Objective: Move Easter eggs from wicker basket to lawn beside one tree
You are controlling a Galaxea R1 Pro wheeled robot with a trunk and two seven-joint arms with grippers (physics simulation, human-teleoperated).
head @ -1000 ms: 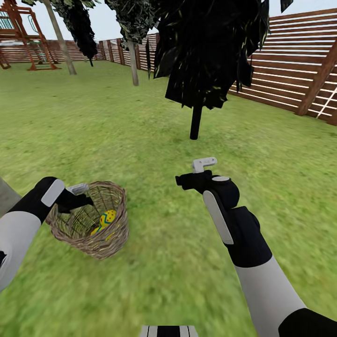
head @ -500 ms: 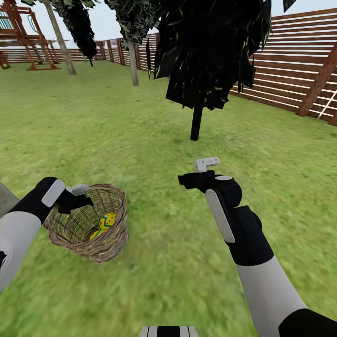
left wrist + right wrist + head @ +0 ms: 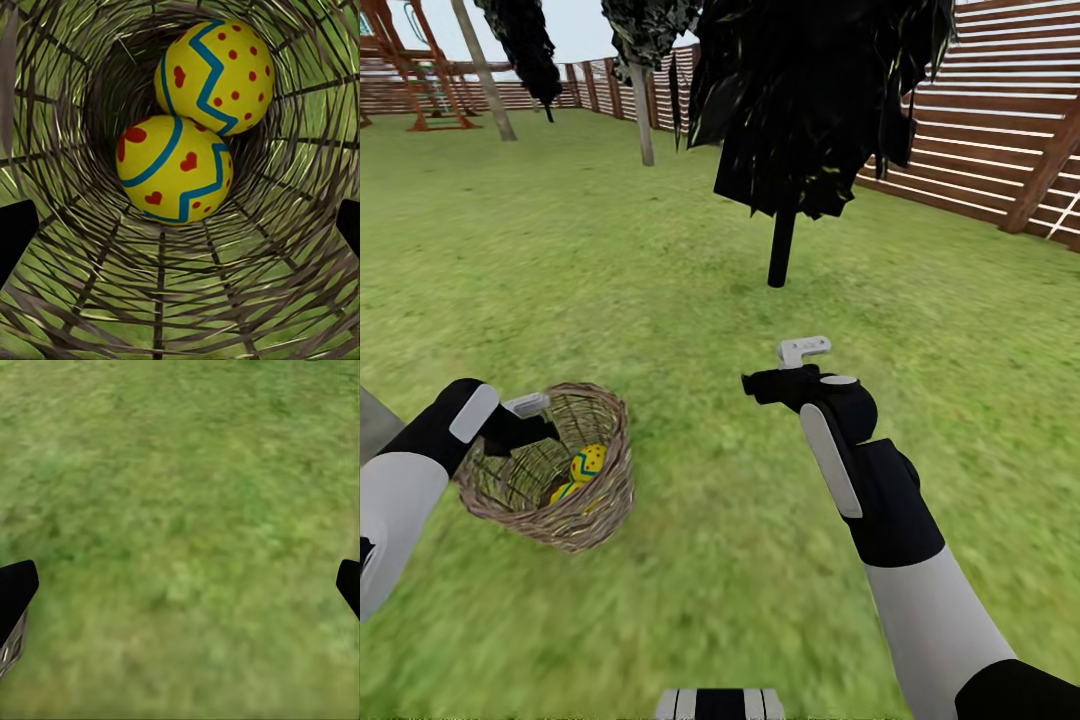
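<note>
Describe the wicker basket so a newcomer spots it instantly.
On the lawn, near the left gripper, sits a round wicker basket of light-brown weave. Unlike anything nearby, it holds yellow Easter eggs with blue zigzags and red hearts.

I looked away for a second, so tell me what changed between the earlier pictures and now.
Mostly the view shifted: the camera moved, so the black-trunked tree and fence sit differently. The wicker basket, tilted on the lawn with Easter eggs inside, the left gripper at its rim and the right gripper stayed put.
</note>
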